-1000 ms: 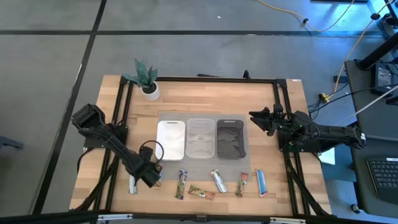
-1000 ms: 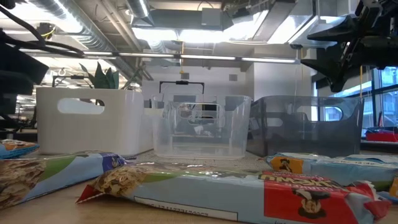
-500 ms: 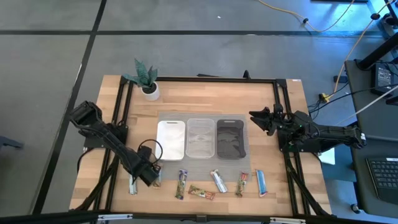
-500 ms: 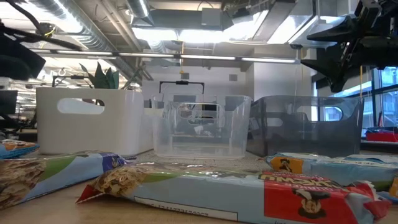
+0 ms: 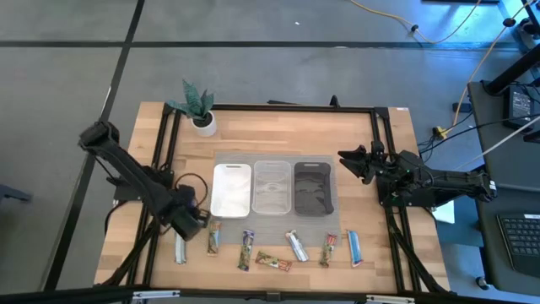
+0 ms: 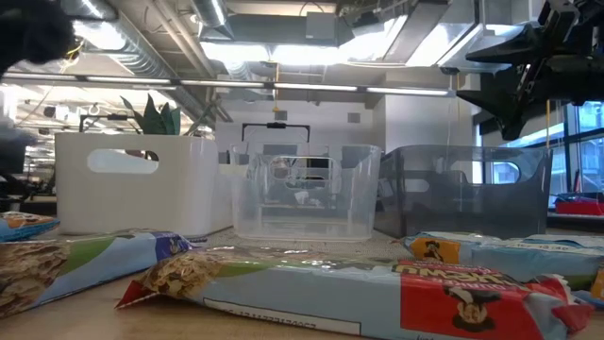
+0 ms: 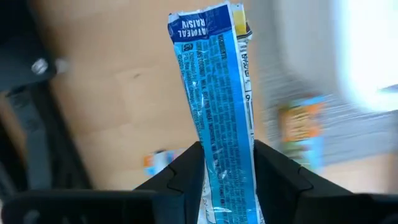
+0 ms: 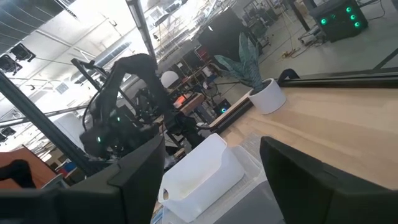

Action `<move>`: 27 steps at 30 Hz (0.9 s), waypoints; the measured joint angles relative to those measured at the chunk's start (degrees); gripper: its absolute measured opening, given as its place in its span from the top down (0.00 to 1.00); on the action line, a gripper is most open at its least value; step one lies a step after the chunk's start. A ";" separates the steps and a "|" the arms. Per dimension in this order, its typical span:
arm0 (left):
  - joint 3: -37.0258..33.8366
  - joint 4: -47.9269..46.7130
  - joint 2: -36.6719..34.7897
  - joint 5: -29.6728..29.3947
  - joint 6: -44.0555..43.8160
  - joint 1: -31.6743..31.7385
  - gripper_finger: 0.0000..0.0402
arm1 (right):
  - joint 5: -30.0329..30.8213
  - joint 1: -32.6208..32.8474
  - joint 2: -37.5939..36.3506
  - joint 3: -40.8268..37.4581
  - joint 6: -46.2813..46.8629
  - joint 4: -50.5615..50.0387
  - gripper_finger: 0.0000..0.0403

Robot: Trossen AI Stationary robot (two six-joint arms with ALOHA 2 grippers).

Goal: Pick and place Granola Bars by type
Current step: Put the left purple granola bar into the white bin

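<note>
Bars on desk: a row of Granola Bars [image 5: 287, 247] lies along the near edge of the desk [image 5: 354, 135], toward six o'clock from the trays; one silver bar [image 5: 180, 250] is at the far left of the row, a blue bar [image 5: 355, 247] at the far right.
Left end effector [image 5: 196, 221]: clamped on a blue-wrapped bar [image 7: 217, 112], held off the desk at about seven o'clock from the white tray; in the left wrist view the wrapper stands out between the two dark fingers [image 7: 186, 174].
Trays: white tray [image 5: 231, 188], clear tray [image 5: 272, 187] and dark tray [image 5: 313, 187] side by side at the desk's middle.
Right end effector [image 5: 348, 160]: raised at three o'clock from the dark tray, fingers apart, nothing between them.
Plant: potted plant [image 5: 199, 108] at eleven o'clock, near the far edge.
</note>
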 joint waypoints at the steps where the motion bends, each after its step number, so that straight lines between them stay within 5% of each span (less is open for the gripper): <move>1: 0.00 0.20 -1.74 -1.85 0.00 0.23 0.72 | 0.00 0.00 0.00 0.00 -0.02 0.00 0.34; 11: 0.09 9.98 -12.79 -19.89 17.47 7.94 0.73 | 0.75 0.00 0.01 0.00 -0.04 0.00 0.34; 17: 0.11 17.16 -9.66 -14.36 31.87 18.10 0.74 | 2.01 0.02 0.02 0.00 -0.04 0.00 0.34; 27: 0.63 18.19 2.11 -4.36 39.27 28.50 0.74 | 1.97 0.00 0.00 0.00 -0.04 -0.02 0.34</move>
